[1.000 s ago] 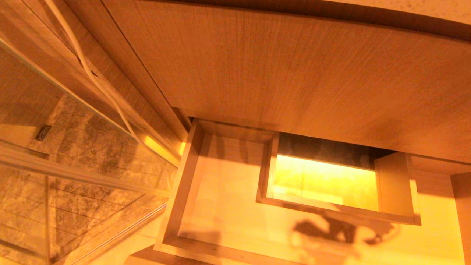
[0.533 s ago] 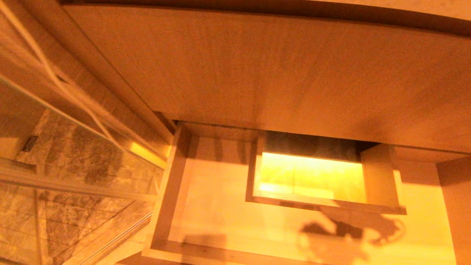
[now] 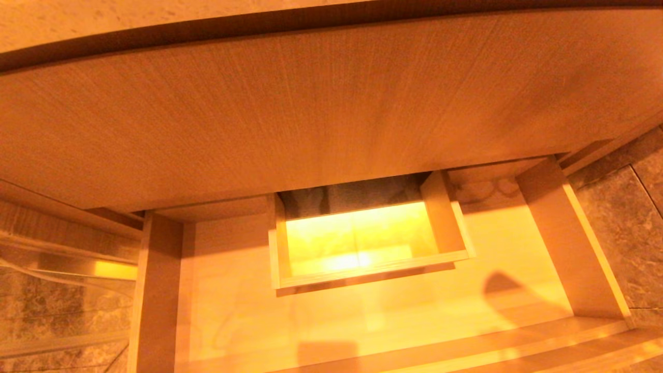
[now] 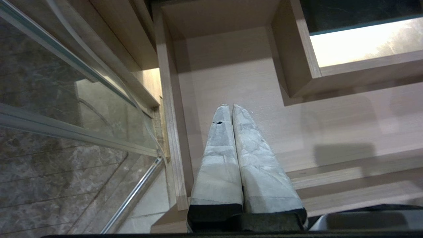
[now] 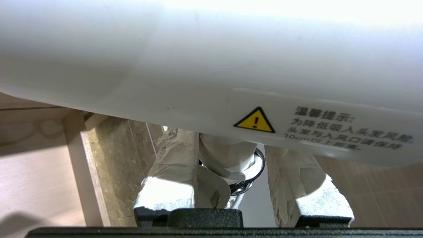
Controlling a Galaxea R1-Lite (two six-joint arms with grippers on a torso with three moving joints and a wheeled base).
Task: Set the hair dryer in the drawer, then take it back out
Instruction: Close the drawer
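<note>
The drawer (image 3: 233, 290) is pulled out below me, wide and shallow, in light wood with a boxed rectangular cutout (image 3: 445, 217) in its middle. Its floor is bare in the head view, where neither gripper shows. The white hair dryer (image 5: 198, 59) fills the right wrist view, with a yellow warning label on its barrel. My right gripper (image 5: 228, 142) is shut on its handle, one taped finger on each side, with the fingertips hidden behind the barrel. It hangs beside the drawer's right side wall (image 5: 76, 148). My left gripper (image 4: 230, 107) is shut and empty above the drawer's left part (image 4: 238, 72).
A tall plain wood panel (image 3: 311, 114) overhangs the back of the drawer. A glass door with a metal rail (image 4: 66, 99) stands close to the drawer's left side. Stone tiles (image 3: 632, 223) lie to its right.
The whole head view has swung: the drawer now sits in the middle and most of the glass door has slid out at the left. The camera moved, not the drawer.
</note>
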